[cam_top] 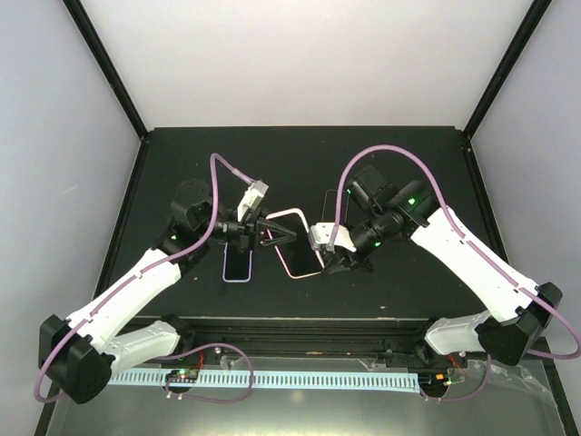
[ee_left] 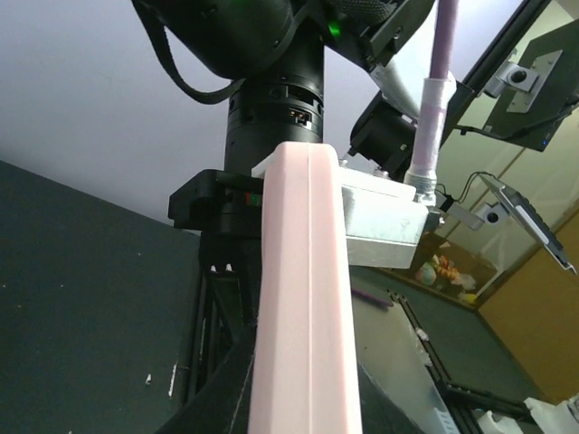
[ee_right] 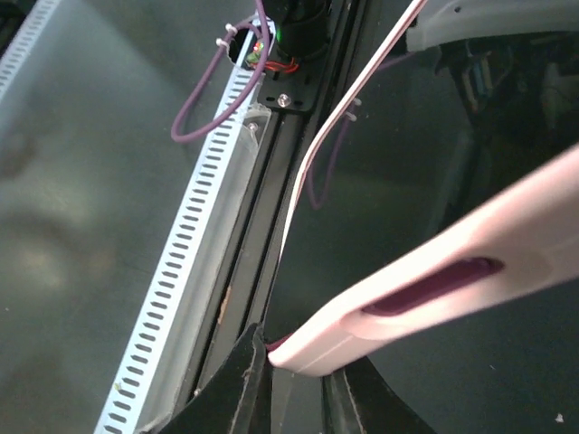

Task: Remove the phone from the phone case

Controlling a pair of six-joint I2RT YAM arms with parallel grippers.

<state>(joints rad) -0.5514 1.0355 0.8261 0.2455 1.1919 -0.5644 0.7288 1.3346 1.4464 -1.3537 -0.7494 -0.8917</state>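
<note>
Item: phone case, salmon-pink, matte and smooth, with rounded corners. We log it raised off the table and held between both grippers. Left gripper: in its wrist view, dark fingers sit against either side of the case's narrow edge. That edge rises straight away from the jaws, a faint seam down its middle, so we record these jaws as pinching the case. Right gripper: in its wrist view a rounded corner of the case is wedged between two black fingers, likewise pinched. The shell slants up and away to one side of the jaws. Only this view shows the long, dark, recessed side slot. The left wrist view shows the right arm's wrist clamped at the far end of the case. From above, the case spans the gap between the two jaws, a pink rim around a dark centre. We cannot tell whether a phone sits inside. Beside the left jaws, a flat black slab with a pale rim lies on the matte black table.
</note>
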